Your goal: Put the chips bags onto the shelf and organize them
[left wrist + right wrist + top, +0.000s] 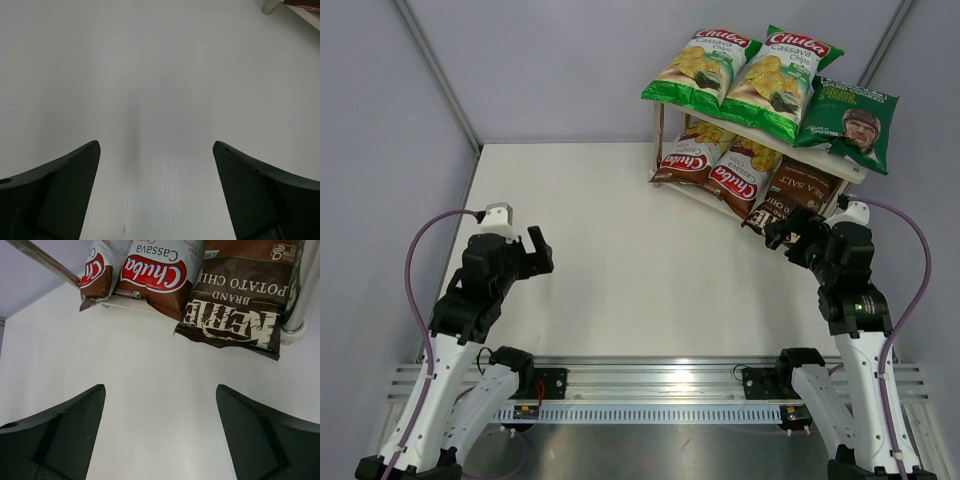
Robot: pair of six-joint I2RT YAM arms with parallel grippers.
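One white bench (610,250) carries everything, with grey walls round it. At its far right corner stands the two-level shelf (659,135) of pale boards on metal posts, and all six bags are on it, three to a level. On the top board, from left to right, lie a green Chuba bag (702,68), a second green Chuba bag (782,80) touching it, and a dark green bag with a man's portrait (850,122) at the right end. On the lower board lie a brown-red Chuba bag (688,158), a second brown-red Chuba bag (745,172) right beside it, and a dark brown Kettle bag (798,195) whose near edge hangs past the board next to a post. The right hand (790,232) hovers just in front of the Kettle bag, fingers spread and holding nothing. The left hand (535,255) is well apart from the shelf, over bare bench on the left, also spread and holding nothing
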